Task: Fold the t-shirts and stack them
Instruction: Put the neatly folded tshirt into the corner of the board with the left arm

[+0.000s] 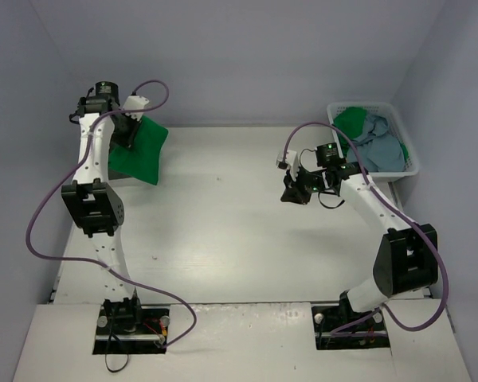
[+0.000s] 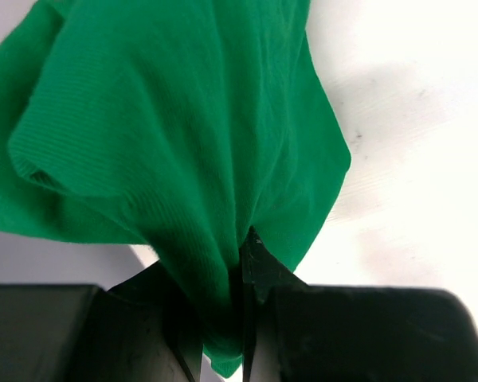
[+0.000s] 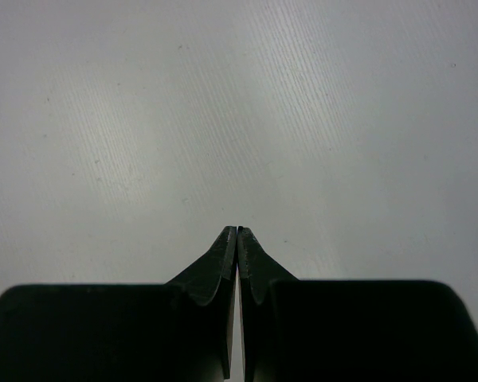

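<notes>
Closest in, right gripper (image 3: 237, 231) hangs clenched on nothing above the white table (image 1: 223, 231). Farther off, at far left, left gripper (image 2: 243, 239) pinches a bright green t-shirt (image 2: 167, 119), lifted and hanging bunched. Farthest, the white laundry basket (image 1: 413, 163) holds a blue-grey shirt (image 1: 380, 147) and more green cloth (image 1: 350, 121). A folded dark grey piece shows under the held t-shirt, so I judge some of the folding is already done.

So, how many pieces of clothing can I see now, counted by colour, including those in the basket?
Green: 2, the held green shirt in the left gripper and the green cloth in the basket.
Blue-grey: 1, the blue-grey cloth in the basket.
Dark grey: 1, the folded piece under the held green shirt.
Total: 4 pieces.
</notes>
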`<action>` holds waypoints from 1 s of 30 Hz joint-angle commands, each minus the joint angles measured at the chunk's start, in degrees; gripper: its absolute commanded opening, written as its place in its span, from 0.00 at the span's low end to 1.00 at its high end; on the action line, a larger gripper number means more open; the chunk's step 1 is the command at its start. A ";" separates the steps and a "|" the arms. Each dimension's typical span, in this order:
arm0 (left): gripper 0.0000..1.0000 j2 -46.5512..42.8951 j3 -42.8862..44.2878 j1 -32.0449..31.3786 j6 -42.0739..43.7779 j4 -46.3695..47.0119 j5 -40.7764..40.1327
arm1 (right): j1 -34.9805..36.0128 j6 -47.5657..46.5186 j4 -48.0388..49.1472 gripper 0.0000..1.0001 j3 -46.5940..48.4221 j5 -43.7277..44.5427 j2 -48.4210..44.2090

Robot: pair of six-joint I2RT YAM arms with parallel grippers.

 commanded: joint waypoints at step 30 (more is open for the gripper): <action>0.00 -0.19 6.44 10.07 1.54 1.75 2.50 | -0.65 1.12 0.90 0.00 -0.30 -2.62 -1.22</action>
